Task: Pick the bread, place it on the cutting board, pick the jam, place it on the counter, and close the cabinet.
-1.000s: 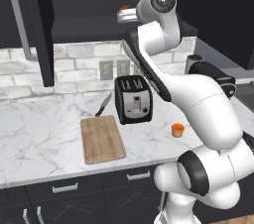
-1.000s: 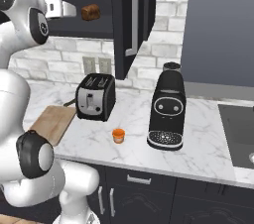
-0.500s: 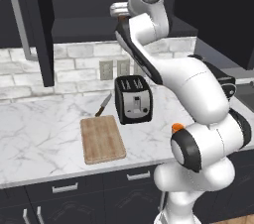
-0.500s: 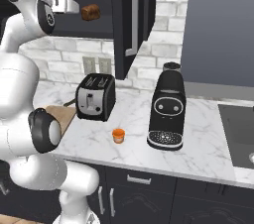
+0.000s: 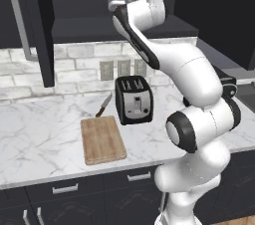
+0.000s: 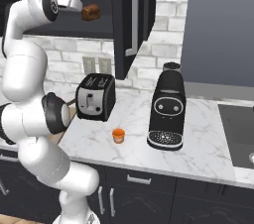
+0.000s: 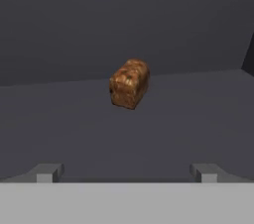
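Ahead, bread [image 7: 129, 83] (unlabelled), jaws [image 7: 124, 172] wide apart

Even rendered light, bright on the worktop [image 5: 40, 139], dim inside the cabinet [image 7: 124, 20]; soft shadows, hand view slightly blurry, no glare.

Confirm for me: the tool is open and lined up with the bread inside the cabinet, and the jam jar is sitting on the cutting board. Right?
Not quite. The jam jar sits on the counter in front of the toaster, not on the cutting board, as the right base view shows. The rest holds: the tool is open, facing the bread in the cabinet.
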Controlling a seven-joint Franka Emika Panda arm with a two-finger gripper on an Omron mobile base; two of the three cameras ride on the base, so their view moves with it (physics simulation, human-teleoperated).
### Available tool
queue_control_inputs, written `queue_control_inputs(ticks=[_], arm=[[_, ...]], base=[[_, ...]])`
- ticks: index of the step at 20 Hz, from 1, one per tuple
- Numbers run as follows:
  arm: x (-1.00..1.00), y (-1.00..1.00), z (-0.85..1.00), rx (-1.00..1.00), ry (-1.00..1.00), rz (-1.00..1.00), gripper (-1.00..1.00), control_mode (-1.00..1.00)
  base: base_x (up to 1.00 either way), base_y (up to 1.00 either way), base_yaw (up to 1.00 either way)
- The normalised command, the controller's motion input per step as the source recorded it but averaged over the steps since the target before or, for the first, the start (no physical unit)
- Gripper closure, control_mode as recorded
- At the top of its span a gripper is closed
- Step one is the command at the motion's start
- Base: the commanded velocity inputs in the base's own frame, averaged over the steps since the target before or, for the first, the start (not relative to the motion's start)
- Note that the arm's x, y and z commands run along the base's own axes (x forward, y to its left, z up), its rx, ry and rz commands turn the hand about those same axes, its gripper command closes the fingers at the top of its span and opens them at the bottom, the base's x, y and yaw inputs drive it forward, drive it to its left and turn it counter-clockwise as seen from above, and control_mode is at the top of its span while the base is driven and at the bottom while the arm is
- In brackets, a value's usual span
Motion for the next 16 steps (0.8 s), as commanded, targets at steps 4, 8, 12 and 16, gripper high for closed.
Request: queue_control_inputs(ticks=[4,8,12,16], arm=[[0.25,0.0,-0.06,0.0,0.04,0.0,-1.0,-1.0],[0.28,0.0,-0.24,0.0,0.0,0.0,-1.0,-1.0],[0.28,0.0,-0.17,0.0,0.0,0.0,-1.0,-1.0],[0.32,0.0,-0.19,0.0,0.0,0.0,-1.0,-1.0]], base=[[0.0,0.0,0.0],[0.0,0.0,0.0],[0.0,0.0,0.0],[0.0,0.0,0.0]])
